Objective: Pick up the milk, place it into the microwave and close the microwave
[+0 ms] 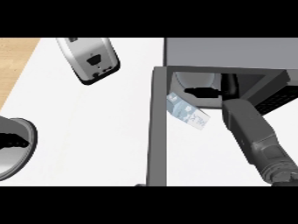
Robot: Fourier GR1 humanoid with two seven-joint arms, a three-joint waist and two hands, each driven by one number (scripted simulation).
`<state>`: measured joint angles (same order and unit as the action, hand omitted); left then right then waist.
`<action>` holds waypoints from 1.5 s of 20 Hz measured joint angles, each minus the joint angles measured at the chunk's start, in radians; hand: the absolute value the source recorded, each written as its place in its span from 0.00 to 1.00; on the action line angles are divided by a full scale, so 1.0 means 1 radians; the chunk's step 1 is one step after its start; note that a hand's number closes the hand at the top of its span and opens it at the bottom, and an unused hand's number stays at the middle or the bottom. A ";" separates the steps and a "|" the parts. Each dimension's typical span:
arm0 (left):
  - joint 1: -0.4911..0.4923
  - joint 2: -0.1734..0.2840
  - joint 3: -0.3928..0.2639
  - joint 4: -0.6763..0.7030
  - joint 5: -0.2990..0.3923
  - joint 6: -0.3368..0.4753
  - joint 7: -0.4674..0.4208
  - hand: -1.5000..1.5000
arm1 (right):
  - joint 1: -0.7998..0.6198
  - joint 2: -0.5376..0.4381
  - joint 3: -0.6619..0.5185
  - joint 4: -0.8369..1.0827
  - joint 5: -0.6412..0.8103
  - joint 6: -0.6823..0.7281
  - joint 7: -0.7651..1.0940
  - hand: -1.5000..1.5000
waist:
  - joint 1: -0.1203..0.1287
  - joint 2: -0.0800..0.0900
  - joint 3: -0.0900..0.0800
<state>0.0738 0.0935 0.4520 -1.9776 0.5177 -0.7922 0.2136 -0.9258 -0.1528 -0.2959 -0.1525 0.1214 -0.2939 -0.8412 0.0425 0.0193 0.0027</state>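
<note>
The grey microwave (235,52) stands at the back right. Its door (156,127) is swung wide open and shows edge-on, pointing toward me. My right forearm reaches into the opening from the lower right. The black right hand (202,92) is inside the cavity, its fingers extended past the top end of the milk (190,112). The milk is a pale blue and white carton, tilted, with its lower end sticking out past the opening's front edge. My left hand (3,142) rests at the lower left edge, fingers relaxed, holding nothing.
A silver toaster (90,59) lies at the back left on the white counter (80,113). Light wood (3,65) shows beyond the counter's left edge. The open door stands between the left part of the counter and the microwave opening.
</note>
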 measured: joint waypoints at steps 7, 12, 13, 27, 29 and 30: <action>0.001 -0.032 -0.095 -0.043 -0.015 0.044 0.071 1.00 | 0.109 0.050 -0.012 -0.058 -0.049 0.158 -0.047 0.00 | -0.034 -0.017 -0.002; 0.000 -0.062 -0.166 -0.054 -0.051 0.069 0.099 1.00 | 0.234 0.087 0.020 -0.161 -0.059 0.204 -0.059 0.00 | -0.051 -0.024 -0.003; 0.005 -0.069 -0.184 -0.061 -0.061 0.074 0.103 1.00 | 0.265 0.089 0.031 -0.190 -0.059 0.217 -0.058 0.00 | -0.055 -0.026 -0.003; -0.104 -0.092 -0.490 0.054 -0.369 0.172 -0.047 1.00 | 0.783 0.089 0.155 -0.738 -0.084 0.319 0.036 0.00 | -0.080 -0.027 -0.005; -0.129 -0.093 -0.549 0.103 -0.429 0.198 -0.089 1.00 | 0.856 0.088 0.170 -0.835 -0.092 0.327 0.058 0.00 | -0.082 -0.026 -0.005; -0.147 -0.093 -0.576 0.130 -0.447 0.215 -0.096 1.00 | 0.897 0.080 0.178 -0.885 -0.096 0.341 0.070 0.00 | -0.084 -0.026 -0.005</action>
<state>-0.0732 0.0007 -0.1237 -1.8477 0.0706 -0.5773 0.1176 -0.0285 -0.0727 -0.1181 -1.0376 0.0254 0.0471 -0.7707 -0.0414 -0.0066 -0.0023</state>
